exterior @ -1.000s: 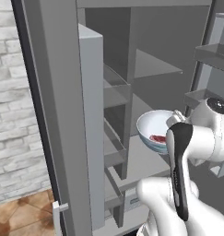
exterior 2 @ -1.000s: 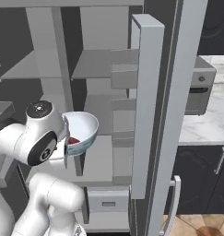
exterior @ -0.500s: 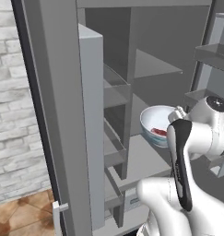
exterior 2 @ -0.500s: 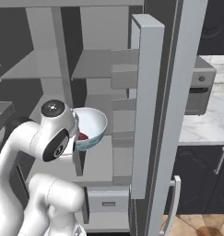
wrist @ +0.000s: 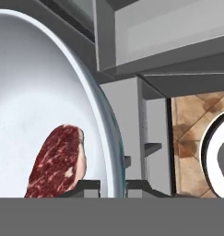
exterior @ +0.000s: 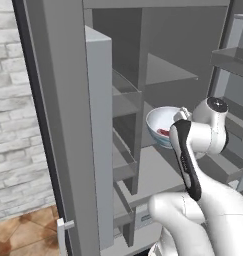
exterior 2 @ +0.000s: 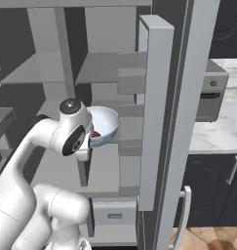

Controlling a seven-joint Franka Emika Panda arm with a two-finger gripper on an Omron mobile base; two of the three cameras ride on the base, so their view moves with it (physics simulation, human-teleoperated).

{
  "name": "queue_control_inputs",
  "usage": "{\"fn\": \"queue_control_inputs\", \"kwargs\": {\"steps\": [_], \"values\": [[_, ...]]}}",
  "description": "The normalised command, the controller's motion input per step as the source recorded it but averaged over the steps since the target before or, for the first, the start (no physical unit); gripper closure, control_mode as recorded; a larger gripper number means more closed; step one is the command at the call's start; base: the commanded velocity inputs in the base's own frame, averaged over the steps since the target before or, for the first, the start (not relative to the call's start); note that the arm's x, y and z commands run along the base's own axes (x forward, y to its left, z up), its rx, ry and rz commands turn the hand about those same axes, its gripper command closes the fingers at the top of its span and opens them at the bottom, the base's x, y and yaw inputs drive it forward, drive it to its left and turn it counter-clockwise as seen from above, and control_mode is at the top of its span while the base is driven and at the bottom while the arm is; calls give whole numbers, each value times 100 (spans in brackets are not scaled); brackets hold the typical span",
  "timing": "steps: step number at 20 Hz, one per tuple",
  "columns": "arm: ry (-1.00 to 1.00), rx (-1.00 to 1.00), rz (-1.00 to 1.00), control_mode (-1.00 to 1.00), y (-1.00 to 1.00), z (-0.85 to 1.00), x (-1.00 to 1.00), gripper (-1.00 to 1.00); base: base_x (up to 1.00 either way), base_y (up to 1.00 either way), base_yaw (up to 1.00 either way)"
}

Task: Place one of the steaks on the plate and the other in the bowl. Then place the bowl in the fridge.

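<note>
Carrying the bowl [exterior: 164,128] by its rim, my gripper [wrist: 112,185] pinched shut on it, steak [wrist: 58,162] inside; the fridge [exterior: 158,75] shelf lies just ahead and below.

glossy smooth bowl [wrist: 44,92], marbled raw steak [wrist: 56,163], matt grey fridge [exterior: 68,100]

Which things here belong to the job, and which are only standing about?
Job:
- deep white bowl with pale blue outside
- red marbled raw steak inside it
- tall grey open fridge
- end effector, shut on the bowl's rim

Standing about:
- grey oven
- pale marble counter
- dark cabinet
</note>
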Motion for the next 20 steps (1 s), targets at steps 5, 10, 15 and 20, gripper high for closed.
{"fn": "queue_control_inputs", "kwargs": {"steps": [5,10,15,20], "values": [[0,0,0,-100,-5,-14,62,100,0,0,0],[0,0,0,-100,-14,-31,53,100,0,0,0],[0,0,0,-100,-7,-20,66,100,0,0,0],[0,0,0,-100,-13,-11,73,100,0,0,0]]}}
